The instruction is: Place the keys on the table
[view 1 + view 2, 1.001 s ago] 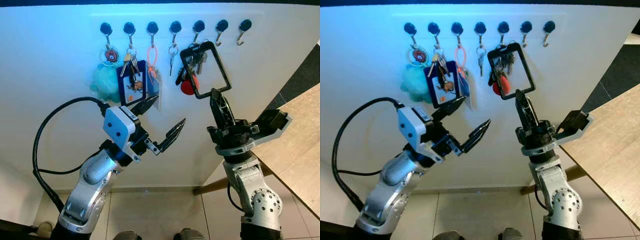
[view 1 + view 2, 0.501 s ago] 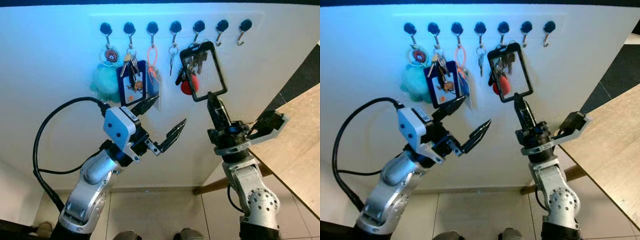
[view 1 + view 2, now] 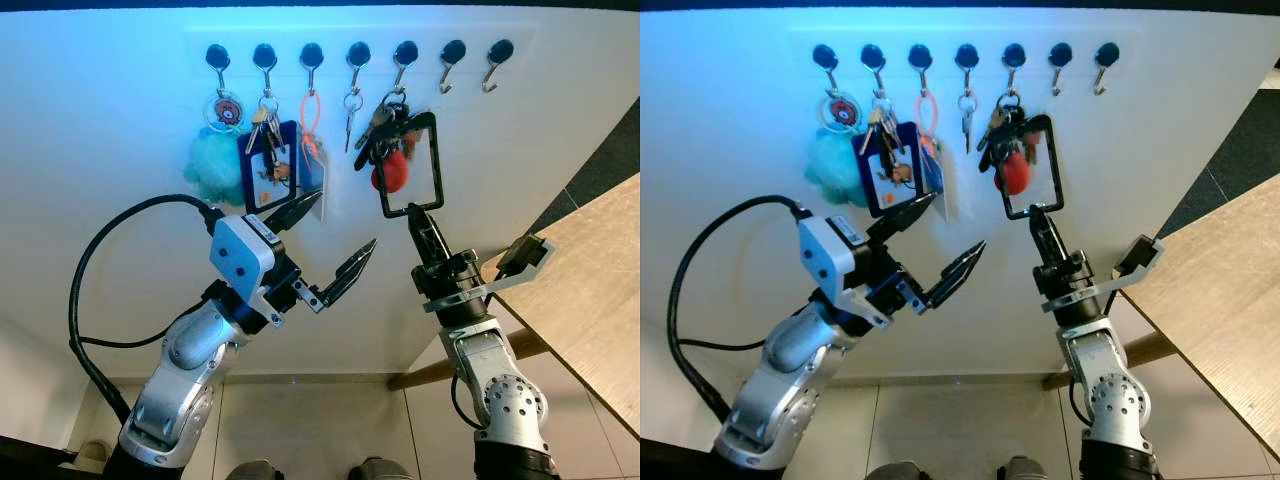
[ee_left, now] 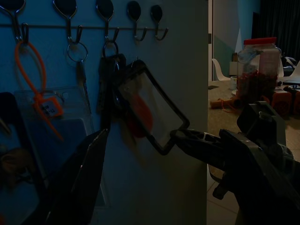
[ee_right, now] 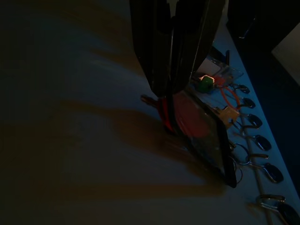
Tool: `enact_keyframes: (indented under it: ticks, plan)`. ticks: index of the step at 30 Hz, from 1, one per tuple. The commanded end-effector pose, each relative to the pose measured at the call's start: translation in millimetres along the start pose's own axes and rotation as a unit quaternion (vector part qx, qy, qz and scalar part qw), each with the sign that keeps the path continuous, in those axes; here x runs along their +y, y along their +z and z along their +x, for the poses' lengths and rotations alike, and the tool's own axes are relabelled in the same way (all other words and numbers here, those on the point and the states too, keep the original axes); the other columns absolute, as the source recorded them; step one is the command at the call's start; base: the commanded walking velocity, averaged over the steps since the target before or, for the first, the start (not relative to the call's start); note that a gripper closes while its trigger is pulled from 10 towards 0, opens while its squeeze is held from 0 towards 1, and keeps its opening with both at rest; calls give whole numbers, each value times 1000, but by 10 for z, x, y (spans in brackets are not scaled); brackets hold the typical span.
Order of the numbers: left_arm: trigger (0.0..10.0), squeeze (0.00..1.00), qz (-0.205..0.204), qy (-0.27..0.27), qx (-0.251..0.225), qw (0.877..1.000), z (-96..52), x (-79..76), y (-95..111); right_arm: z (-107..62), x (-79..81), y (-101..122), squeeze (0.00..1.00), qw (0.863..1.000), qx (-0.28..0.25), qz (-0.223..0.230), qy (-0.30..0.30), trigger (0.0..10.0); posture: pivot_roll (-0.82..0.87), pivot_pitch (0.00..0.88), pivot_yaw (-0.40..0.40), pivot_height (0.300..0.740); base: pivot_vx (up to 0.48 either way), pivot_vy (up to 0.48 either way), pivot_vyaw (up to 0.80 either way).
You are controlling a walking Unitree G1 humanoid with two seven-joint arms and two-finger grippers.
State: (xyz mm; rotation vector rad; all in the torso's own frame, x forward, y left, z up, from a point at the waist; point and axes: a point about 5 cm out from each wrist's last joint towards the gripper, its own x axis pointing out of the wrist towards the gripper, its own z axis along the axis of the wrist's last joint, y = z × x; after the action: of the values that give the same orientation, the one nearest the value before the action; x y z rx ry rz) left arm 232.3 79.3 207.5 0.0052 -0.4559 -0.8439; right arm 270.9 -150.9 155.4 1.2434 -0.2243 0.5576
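The right gripper (image 3: 414,212) reaches up to the white wall, its two black fingers pressed together on the bottom edge of a black-framed clear card holder (image 3: 411,162). Just above the grip, that holder tilts out from the wall, and behind its upper corner hangs the bunch of keys (image 3: 383,125) with a red fob (image 3: 391,172), still on the fifth hook (image 3: 404,55) of the hook rail. Beyond, on the gripper's outer side, two bare hooks (image 3: 497,54) follow, and lower down the corner of the wooden table (image 3: 590,290) lies near the right wrist.

Toward the other arm hang a single small key (image 3: 351,105), an orange loop with a clear tag (image 3: 309,150), a blue-framed photo holder (image 3: 269,165) with more keys, and a fluffy teal pompom (image 3: 213,165) under a round badge.

The left gripper (image 3: 331,245) hovers below the blue holder, fingers spread wide apart with nothing between them, well apart from the keys.
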Motion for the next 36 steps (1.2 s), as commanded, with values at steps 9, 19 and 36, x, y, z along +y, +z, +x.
enact_keyframes:
  ticks: [9,19,36]
  plan:
    - [10000,0,3,-5,-4,1000,27,-31,-3,-5,34,22,0,999,-16,22,19,8824,32,90,8,740,0,0,0]
    - [10000,0,2,-5,-2,1000,9,-46,-11,-156,-26,17,0,998,-23,58,24,0,34,90,5,740,0,0,0]
    - [10000,0,14,1,36,999,-225,17,-114,-1108,-549,-12,0,990,-8,72,-120,0,31,94,7,740,0,0,0]
